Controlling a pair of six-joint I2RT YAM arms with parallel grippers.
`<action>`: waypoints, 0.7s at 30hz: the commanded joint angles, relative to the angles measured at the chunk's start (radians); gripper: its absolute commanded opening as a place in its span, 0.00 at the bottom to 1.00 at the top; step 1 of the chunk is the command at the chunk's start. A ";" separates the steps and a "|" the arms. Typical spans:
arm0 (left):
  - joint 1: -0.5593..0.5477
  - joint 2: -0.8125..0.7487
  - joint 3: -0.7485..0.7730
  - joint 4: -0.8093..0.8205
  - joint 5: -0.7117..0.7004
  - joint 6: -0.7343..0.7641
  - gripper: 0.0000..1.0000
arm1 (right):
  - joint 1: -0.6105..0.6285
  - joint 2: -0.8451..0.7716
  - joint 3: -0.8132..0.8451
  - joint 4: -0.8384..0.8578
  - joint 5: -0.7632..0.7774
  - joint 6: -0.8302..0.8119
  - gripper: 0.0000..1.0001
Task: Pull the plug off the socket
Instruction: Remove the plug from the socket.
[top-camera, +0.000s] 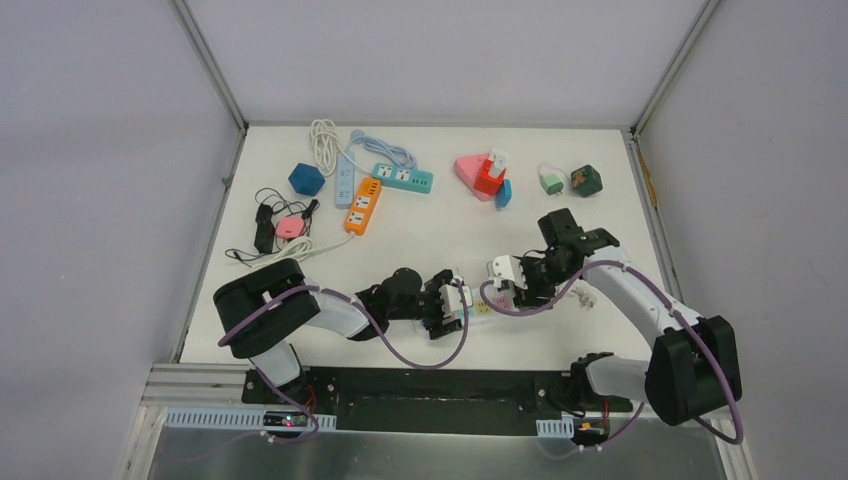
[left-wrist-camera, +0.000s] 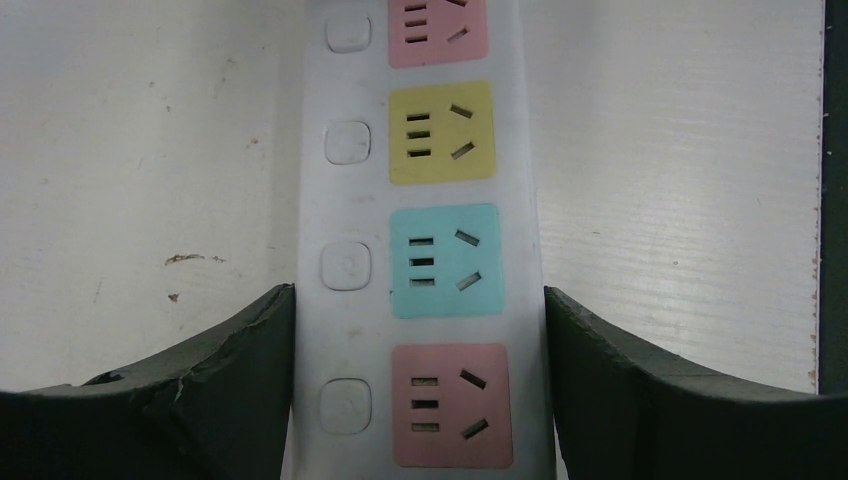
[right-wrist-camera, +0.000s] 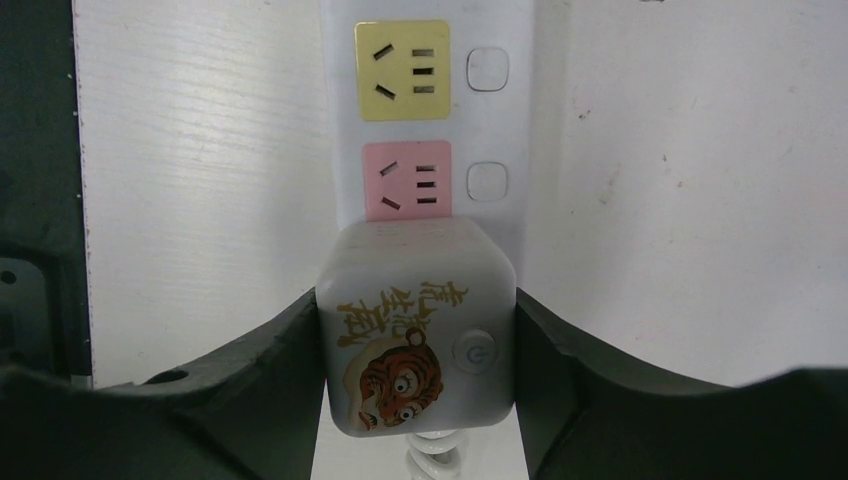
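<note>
Grey on white: found the tiger-printed plug (right-wrist-camera: 417, 300) at lower centre of the right wrist view, pinched on both sides by the right gripper (right-wrist-camera: 417, 335). Seemed seated on the power strip (right-wrist-camera: 500, 125), its underside hidden. Saw the pink socket (right-wrist-camera: 406, 180) and yellow socket (right-wrist-camera: 402, 70) above it with bare slots. In the left wrist view, noted the left gripper (left-wrist-camera: 420, 300) pressed against the strip's two edges, the coloured sockets (left-wrist-camera: 445, 262) there likewise bare. Placed all of it low and central in the overhead frame.
</note>
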 joint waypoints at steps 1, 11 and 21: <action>0.011 0.024 0.000 0.003 -0.012 -0.021 0.00 | -0.006 0.074 0.065 -0.023 -0.136 0.090 0.00; 0.015 0.015 -0.017 0.031 0.022 -0.049 0.00 | 0.004 0.009 -0.025 0.018 -0.065 -0.014 0.00; 0.018 0.016 -0.020 0.029 0.015 -0.056 0.00 | 0.023 0.091 0.078 -0.031 -0.095 0.098 0.00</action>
